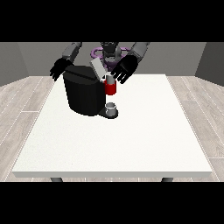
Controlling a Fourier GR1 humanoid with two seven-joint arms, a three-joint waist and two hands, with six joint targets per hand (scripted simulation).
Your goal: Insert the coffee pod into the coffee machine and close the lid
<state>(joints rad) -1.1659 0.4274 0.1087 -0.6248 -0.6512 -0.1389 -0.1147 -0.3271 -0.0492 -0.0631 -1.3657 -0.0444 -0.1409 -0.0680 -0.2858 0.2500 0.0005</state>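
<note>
A black coffee machine (83, 94) stands on the white tabletop (131, 140), toward its far edge and nearer the view's left than the middle. Its grey lid (98, 68) is tilted up, rising at a slant from the top of the machine on the side facing the view's right.

At the front of the machine, on that same side, a red part (111, 88) juts out with a small pale piece (110, 79) at its top; whether that pale piece is the coffee pod cannot be told. Below the red part, a small grey cup (111, 107) sits on the machine's dark base plate (108, 113).

The hand at the view's right (124, 70) hovers just beside the raised lid, above and slightly to the right of the red part. Its fingers are spread and point down toward the machine's front, and they seem to hold nothing; whether a fingertip touches the pale piece is unclear.

The hand at the view's left (59, 68) hangs just beyond the machine's upper left corner, fingers spread and straight, grasping nothing and apart from the machine's body.
</note>
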